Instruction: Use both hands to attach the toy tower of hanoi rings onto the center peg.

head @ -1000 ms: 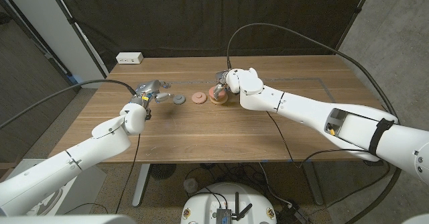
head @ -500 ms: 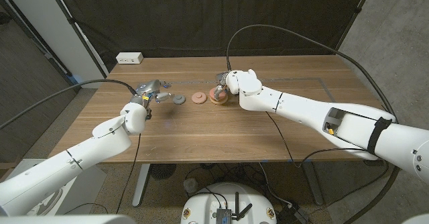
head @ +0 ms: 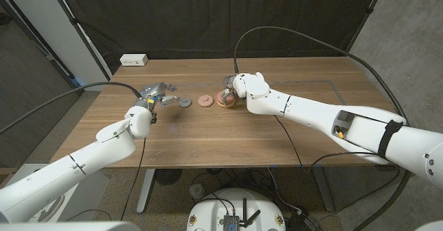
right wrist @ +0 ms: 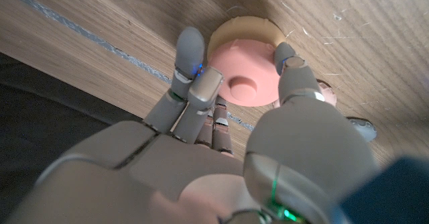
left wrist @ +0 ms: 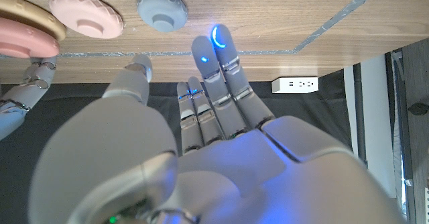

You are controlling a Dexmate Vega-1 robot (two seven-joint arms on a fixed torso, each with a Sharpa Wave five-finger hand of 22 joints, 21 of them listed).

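Note:
A large pink ring (right wrist: pixel 244 83) lies on a wider tan ring (right wrist: pixel 249 27), stacked on the table (head: pixel 228 131) at mid-back (head: pixel 225 101). My right hand (head: pixel 234 86) is over this stack, and its thumb (right wrist: pixel 293 68) and fingers (right wrist: pixel 191 58) pinch the pink ring's rim from both sides. A smaller pink ring (head: pixel 205 101) and a small grey ring (head: pixel 185 102) lie loose in a row left of the stack. My left hand (head: pixel 158 95) hovers just left of the grey ring (left wrist: pixel 161 8), fingers (left wrist: pixel 218 53) straight and apart, holding nothing.
A white power strip (head: pixel 133 60) sits at the table's back left corner. A thin dark line (head: pixel 339 86) crosses the wood on the right. Cables trail off both arms. A black curtain hangs behind the table.
My right hand has lowered slightly over the stack. The left hand and the loose rings have stayed put.

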